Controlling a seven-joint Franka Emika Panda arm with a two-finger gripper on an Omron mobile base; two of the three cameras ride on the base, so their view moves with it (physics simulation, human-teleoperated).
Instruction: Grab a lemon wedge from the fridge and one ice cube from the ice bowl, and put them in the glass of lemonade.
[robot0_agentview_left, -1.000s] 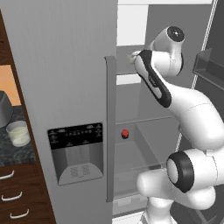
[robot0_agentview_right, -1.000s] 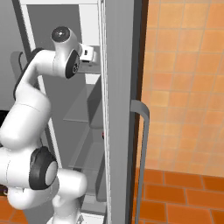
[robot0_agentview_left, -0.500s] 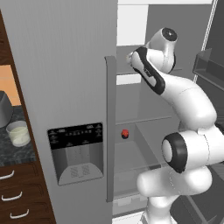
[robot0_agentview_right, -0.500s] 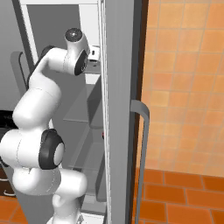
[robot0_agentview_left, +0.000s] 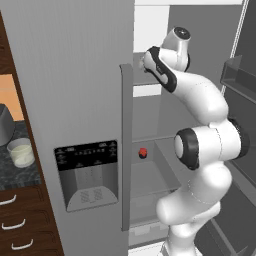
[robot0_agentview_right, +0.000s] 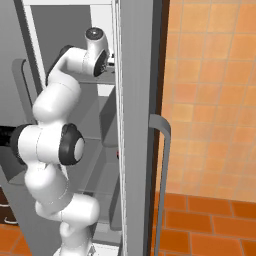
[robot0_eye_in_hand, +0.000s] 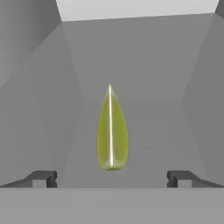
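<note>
Grey fridge (robot0_agentview_left: 75, 75) interior, right door open. Lemon wedge (robot0_eye_in_hand: 112, 131) upright on shelf, at 12 o'clock from gripper (robot0_eye_in_hand: 112, 179). Jaws wide, holding nothing. Glass of lemonade (robot0_agentview_left: 20, 152) on counter at 9 o'clock.

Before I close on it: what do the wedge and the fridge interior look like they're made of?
The lemon wedge looks like soft, glossy yellow-green fruit with a pale central edge, lying ahead of the open tool. The fridge seems matte grey metal or plastic; its flat, unreflective render leaves that open.
</note>
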